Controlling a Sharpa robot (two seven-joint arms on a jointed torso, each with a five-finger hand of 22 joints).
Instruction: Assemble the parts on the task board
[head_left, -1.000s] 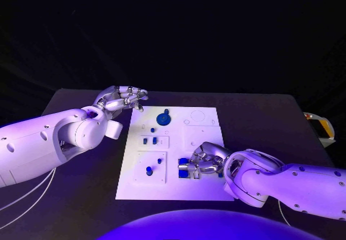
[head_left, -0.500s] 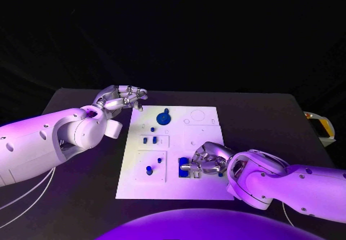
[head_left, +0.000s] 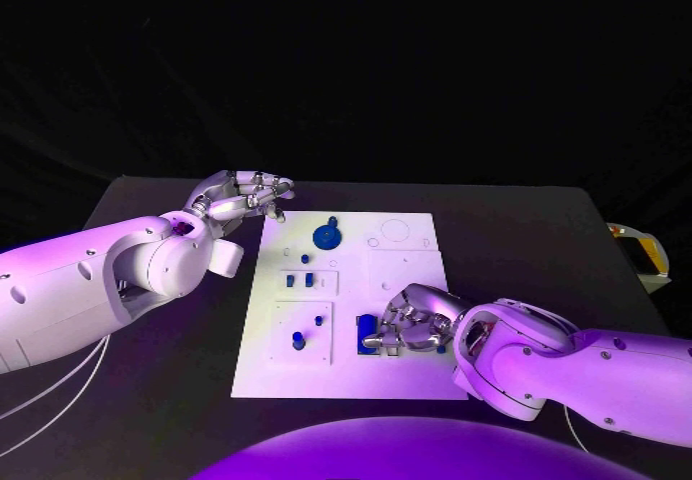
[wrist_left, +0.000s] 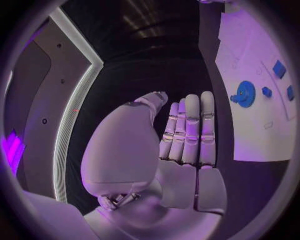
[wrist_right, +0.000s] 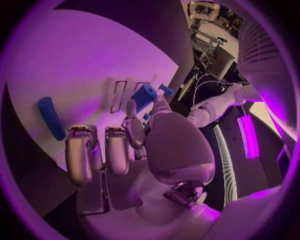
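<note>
Down at the near right part of the board, the right hand (head_left: 411, 320) has its fingers (wrist_right: 134, 131) curled onto a small blue block (wrist_right: 144, 95), which sits against the fingertips in the right wrist view; whether it is truly pinched or only touched cannot be told. Just beside that hand, a blue upright piece (head_left: 366, 333) stands in the white board (head_left: 389, 270).

Off the board's far left corner, the left hand (head_left: 242, 194) hovers over the black table (head_left: 519, 230), its fingers (wrist_left: 190, 127) straight and pressed side by side, holding nothing. Near it on the board lies a round blue gear (head_left: 327, 237), with two small blue pegs (head_left: 299, 282) closer in and another blue piece (head_left: 299, 341) toward the near left.
</note>
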